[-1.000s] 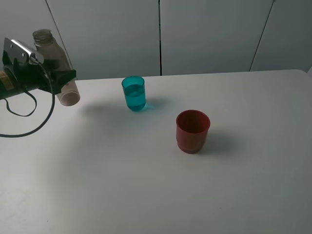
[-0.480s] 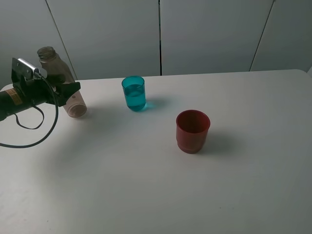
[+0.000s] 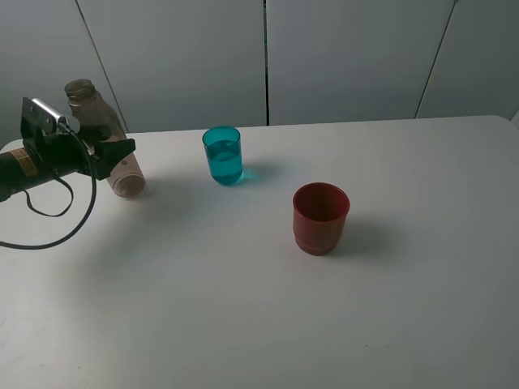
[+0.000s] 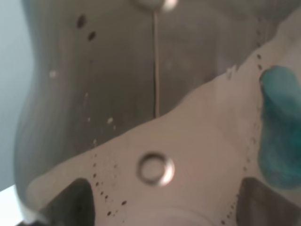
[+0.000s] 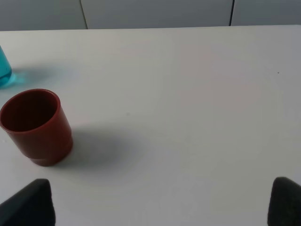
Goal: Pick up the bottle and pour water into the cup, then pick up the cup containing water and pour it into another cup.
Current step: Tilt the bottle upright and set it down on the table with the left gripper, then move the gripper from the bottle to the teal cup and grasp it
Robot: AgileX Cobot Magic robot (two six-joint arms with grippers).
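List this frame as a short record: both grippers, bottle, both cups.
left gripper: shut on bottle
bottle: uncapped, tilted, at far left; base contact with table unclear
right gripper: open, holding nothing
teal cup: upright, partly filled with water, standing free
red cup: upright, looks empty, right of the teal cup and nearer the camera

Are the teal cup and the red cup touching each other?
No, the teal cup and the red cup stand apart, with a clear gap between them.
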